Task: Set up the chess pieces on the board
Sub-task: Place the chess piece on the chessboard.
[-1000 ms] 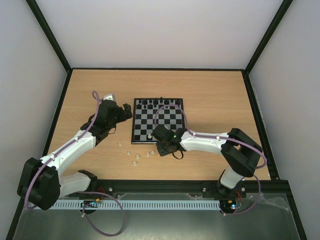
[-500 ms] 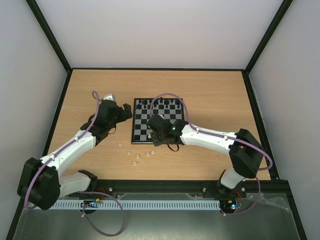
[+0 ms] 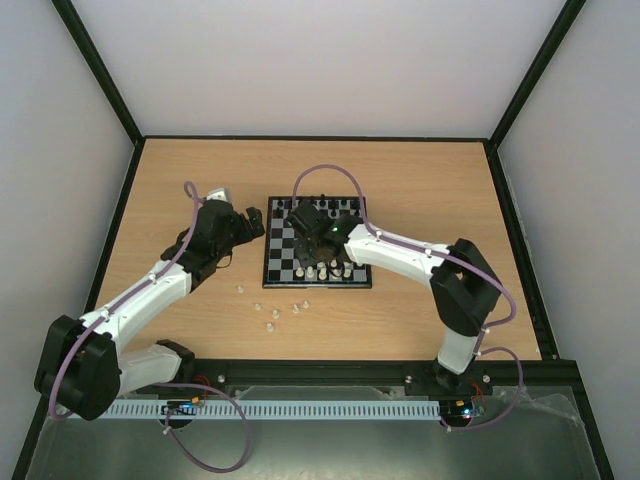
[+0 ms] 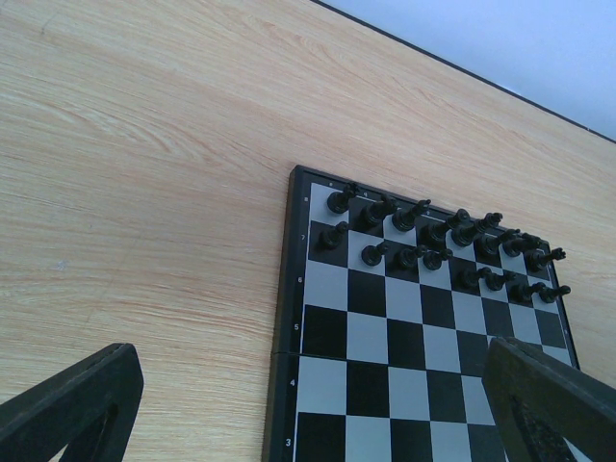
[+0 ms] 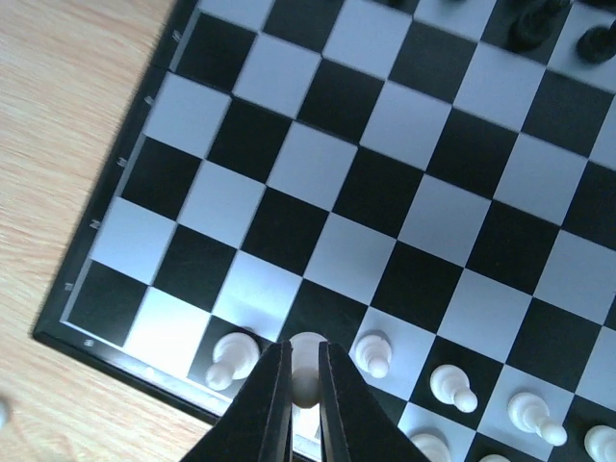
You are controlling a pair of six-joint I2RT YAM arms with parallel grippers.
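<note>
A white chessman [image 5: 306, 377] sits pinched between the narrow fingers of the right gripper [image 5: 304, 356], which hangs above the board [image 3: 285, 250] over its near-left part. The jaws are drawn in to a thin slot, with the piece's round head showing between the tips.

More white chessmen [image 3: 322, 270] stand upright on the board in two short rows along its near edge. In the right wrist view they fill squares on either side of the held piece, each apart from its neighbours.

A loose scatter of white chessmen [image 3: 272, 314] lies on the wooden table [image 3: 420, 180] just off the board's near-left corner, well clear of its rim. The black chessmen [image 4: 433, 241] fill the two ranks at the board's far edge, and the middle ranks are bare squares.

The left gripper [image 3: 255, 222] is over the table just beside the board's far-left corner. Its fingers [image 4: 67, 409] are spread wide with nothing between them, and its camera looks across the board's left rim.
</note>
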